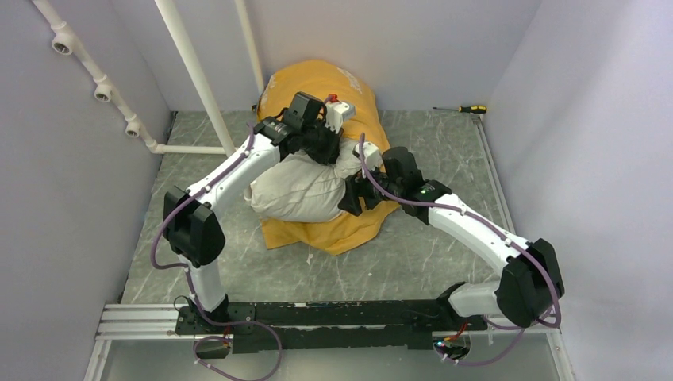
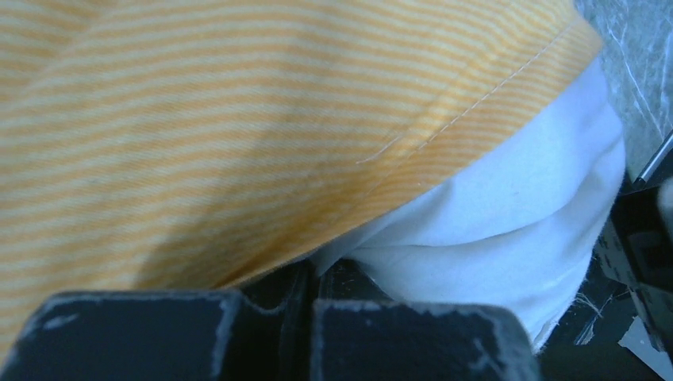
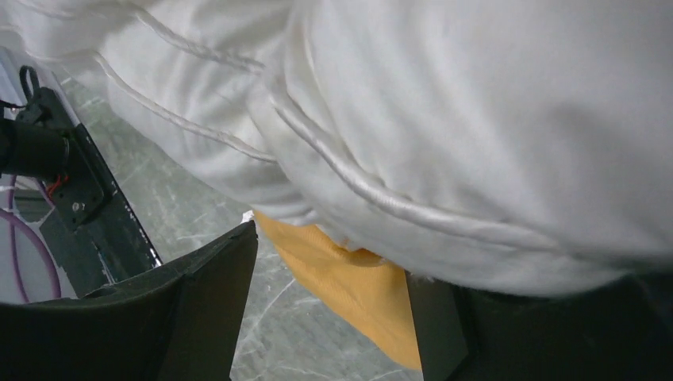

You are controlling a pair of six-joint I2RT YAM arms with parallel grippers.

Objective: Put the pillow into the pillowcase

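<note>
Left end effector (image 2: pixel 305 290) is pinching the pillowcase (image 2: pixel 198 119) by its fine-striped hem, a wrist-only detail; right end effector (image 3: pixel 333 266) is gaping under the piped pillow (image 3: pixel 476 119)

The pillow (image 1: pixel 298 194) is white and plump, with raised piped seams along its edges. It lies near the middle of the table (image 1: pixel 444 254), its exposed end pointing left and toward the near side, creased and bunched. The pillowcase (image 1: pixel 349 230) is yellow-orange with fine lighter stripes, a stitched hem and white print near its far end. The far part bulges up against the back wall. The hem overlaps the pillow's far portion. A flat layer of the case lies under the pillow.
</note>
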